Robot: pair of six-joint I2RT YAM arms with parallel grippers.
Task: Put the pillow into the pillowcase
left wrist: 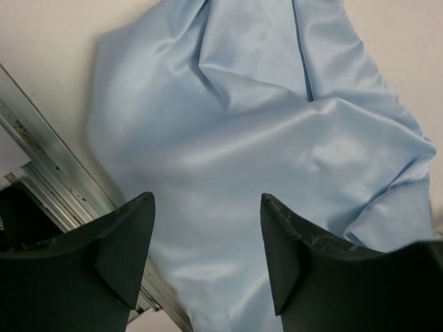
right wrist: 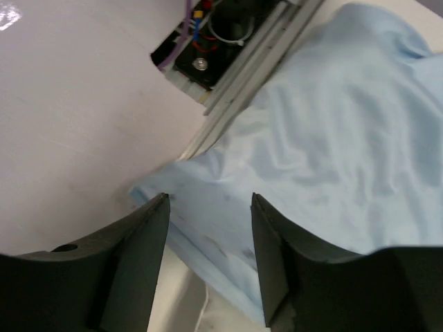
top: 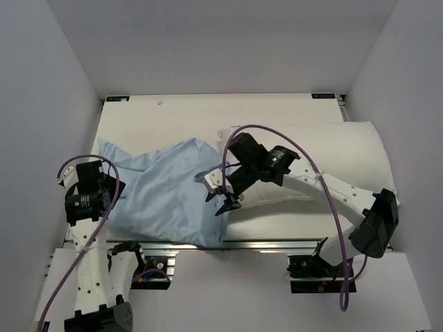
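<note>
Your left fingers stood wide apart with nothing between them. They hung over the near left part of the pillowcase, close to the aluminium rail that ran along the near edge of the bench. Your right fingers were parted too and gripped nothing. They pointed down at the pillowcase's near right edge, where its hem lay just beside the rail, but the tips were well above the cloth and did not touch it.

The pillowcase lay crumpled and mostly flat across the left half of the bench. Its near edge reached the rail, and one corner spread out toward the far left.

The pillow lay on the right half, lengthwise along the bench, and its right end overhung the bench's edge. Your right arm reached across it. Its left corner met the pillowcase's right edge near the middle of the bench. Almost all of the pillow lay bare outside the cloth, and the overhead view did not show whether that corner was tucked inside.
</note>
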